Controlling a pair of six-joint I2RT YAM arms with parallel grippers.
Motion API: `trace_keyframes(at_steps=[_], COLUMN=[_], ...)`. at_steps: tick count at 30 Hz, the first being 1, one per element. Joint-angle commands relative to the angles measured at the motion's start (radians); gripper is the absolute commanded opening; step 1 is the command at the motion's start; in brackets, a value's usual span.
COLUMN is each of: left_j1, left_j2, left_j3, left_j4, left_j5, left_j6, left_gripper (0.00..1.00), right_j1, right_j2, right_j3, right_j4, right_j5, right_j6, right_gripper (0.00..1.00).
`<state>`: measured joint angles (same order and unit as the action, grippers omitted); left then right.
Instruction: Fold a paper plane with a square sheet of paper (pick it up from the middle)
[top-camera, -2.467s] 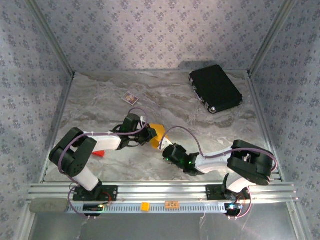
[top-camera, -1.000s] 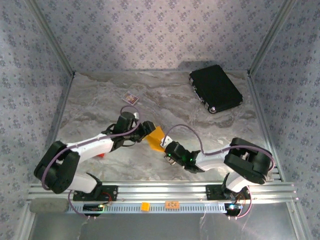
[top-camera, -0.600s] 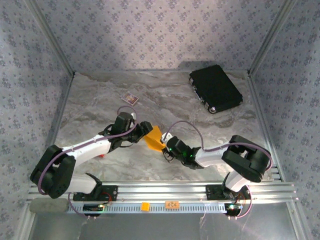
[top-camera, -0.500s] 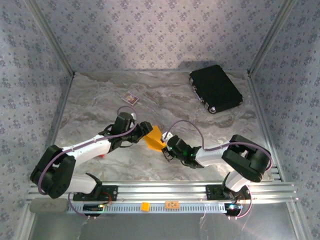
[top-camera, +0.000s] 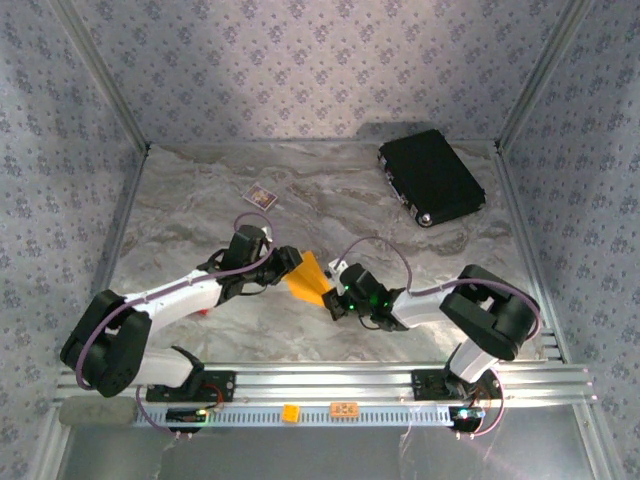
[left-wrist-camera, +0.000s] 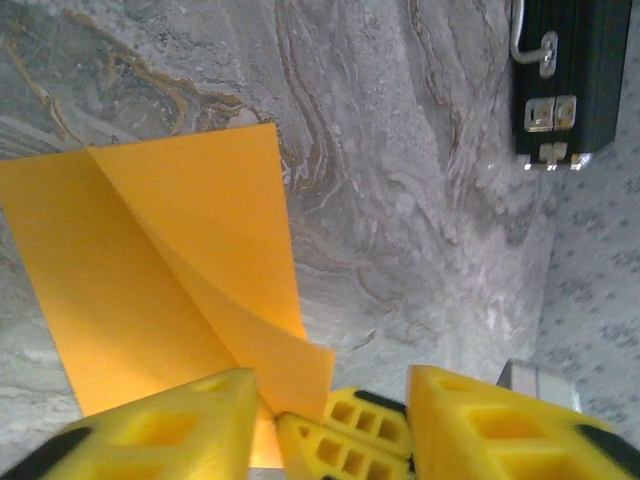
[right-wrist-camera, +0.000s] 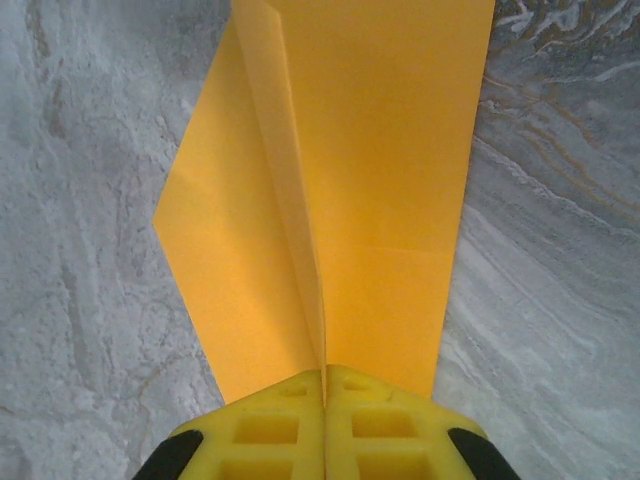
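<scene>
The square sheet of paper (top-camera: 310, 277) is orange-yellow and folded, with a raised centre crease (right-wrist-camera: 300, 230) and one flap standing up (left-wrist-camera: 250, 330). It is held just above the marble table between the two arms. My right gripper (right-wrist-camera: 324, 385) is shut on the near end of that crease (top-camera: 334, 298). My left gripper (top-camera: 286, 263) faces it from the left. Its jaws stand apart (left-wrist-camera: 330, 400), straddling the paper's corner and the right gripper's yellow fingertips (left-wrist-camera: 350, 440). The left finger (left-wrist-camera: 160, 425) is above the paper, and the right finger (left-wrist-camera: 500, 420) is off it.
A black case (top-camera: 431, 178) lies at the back right, its latches showing in the left wrist view (left-wrist-camera: 560, 110). A small card (top-camera: 261, 196) lies behind the left arm. A red block (top-camera: 205, 309) peeks out under the left forearm. A tiny orange tag (top-camera: 290, 411) sits on the front rail.
The left jaws have widened around the paper's corner. The right gripper has closed on the paper, and the sheet has turned a little.
</scene>
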<state>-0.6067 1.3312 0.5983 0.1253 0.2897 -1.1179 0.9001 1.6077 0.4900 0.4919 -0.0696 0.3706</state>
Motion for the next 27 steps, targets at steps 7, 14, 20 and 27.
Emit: trace_keyframes(at_steps=[7, 14, 20, 27], left_j1=[0.003, -0.022, -0.035, -0.046], left_j2=[0.073, 0.193, 0.278, 0.310], left_j3=[-0.020, 0.032, 0.060, 0.065], left_j4=[0.103, 0.174, 0.233, 0.269], left_j5=[0.048, 0.089, 0.098, 0.095], left_j6=[-0.007, -0.012, -0.027, -0.041], left_gripper=[0.10, 0.05, 0.05, 0.05], right_j1=[-0.094, -0.146, -0.170, -0.180], right_j2=[0.066, 0.108, 0.101, 0.110], right_j3=[0.001, -0.003, 0.017, 0.056], right_j4=[-0.021, 0.014, -0.047, -0.114], right_j5=[-0.245, -0.329, -0.366, -0.397], right_j6=[0.177, 0.248, 0.250, 0.250], right_gripper=[0.06, 0.06, 0.06, 0.06])
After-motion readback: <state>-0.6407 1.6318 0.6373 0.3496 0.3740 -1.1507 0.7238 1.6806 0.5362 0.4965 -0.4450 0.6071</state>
